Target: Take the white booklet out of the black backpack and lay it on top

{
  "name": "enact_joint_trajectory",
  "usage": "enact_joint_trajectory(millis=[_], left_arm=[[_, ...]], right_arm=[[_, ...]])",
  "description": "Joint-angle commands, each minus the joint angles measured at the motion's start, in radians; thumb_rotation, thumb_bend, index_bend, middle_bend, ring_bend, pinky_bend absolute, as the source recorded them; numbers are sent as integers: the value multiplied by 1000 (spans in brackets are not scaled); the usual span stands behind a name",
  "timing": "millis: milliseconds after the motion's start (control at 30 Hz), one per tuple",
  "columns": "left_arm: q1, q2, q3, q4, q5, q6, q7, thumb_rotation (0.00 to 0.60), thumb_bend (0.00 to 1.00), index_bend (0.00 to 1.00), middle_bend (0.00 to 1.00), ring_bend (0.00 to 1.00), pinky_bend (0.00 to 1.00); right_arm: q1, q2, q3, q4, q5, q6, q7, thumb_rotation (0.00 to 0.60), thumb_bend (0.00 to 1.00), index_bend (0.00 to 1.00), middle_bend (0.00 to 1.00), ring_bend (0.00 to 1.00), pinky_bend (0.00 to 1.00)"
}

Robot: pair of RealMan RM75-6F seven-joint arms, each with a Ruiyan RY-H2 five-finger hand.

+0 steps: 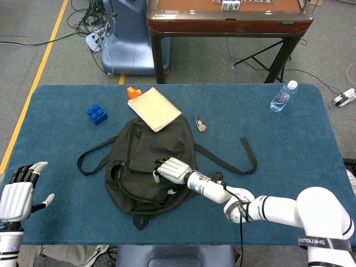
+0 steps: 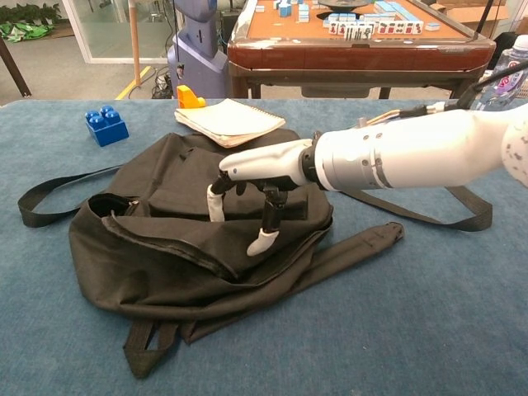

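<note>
Pressing soft black backpack (image 1: 146,167): right hand (image 1: 173,169).

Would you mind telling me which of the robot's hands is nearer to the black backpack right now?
The right. The right hand is over the black backpack, its fingertips pointing down at the fabric. The left hand is off at the table's near left corner, well clear of the bag.

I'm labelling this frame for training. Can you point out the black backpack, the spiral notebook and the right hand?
black backpack (image 1: 139,147), head view, upper flap fabric.
spiral notebook (image 1: 154,108), head view, middle of its cover.
right hand (image 2: 252,169), chest view, back of the hand above the backpack.
</note>
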Motion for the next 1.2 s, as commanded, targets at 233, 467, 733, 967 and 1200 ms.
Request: enact_joint_trajectory(millis=[233,467,733,967,1200], left_arm=[[-19,5,-13,13,12,-11,-13,600,221,173,176,140,103],[-61,14,-32,21,52,-37,-64,600,221,182,176,140,102],[-160,13,-33,47,205,-87,-188,600,221,255,188,212,145],[-271,-37,-26,100,349,-130,-275,600,221,337,283,274,250],[-372,-119,-7,152,390,-221,-328,600,221,404,347,311,257]], right_arm=[[-10,-40,28,72,8,75,43,600,419,668,482,276,165],[-12,-57,72,142,51,124,67,600,420,670,485,283,175],[-24,-81,117,185,186,192,-2,600,420,670,485,283,177],[-30,-87,141,175,291,243,-77,600,420,670,477,283,176],[-29,-66,157,158,356,225,-91,600,421,670,471,283,176]])
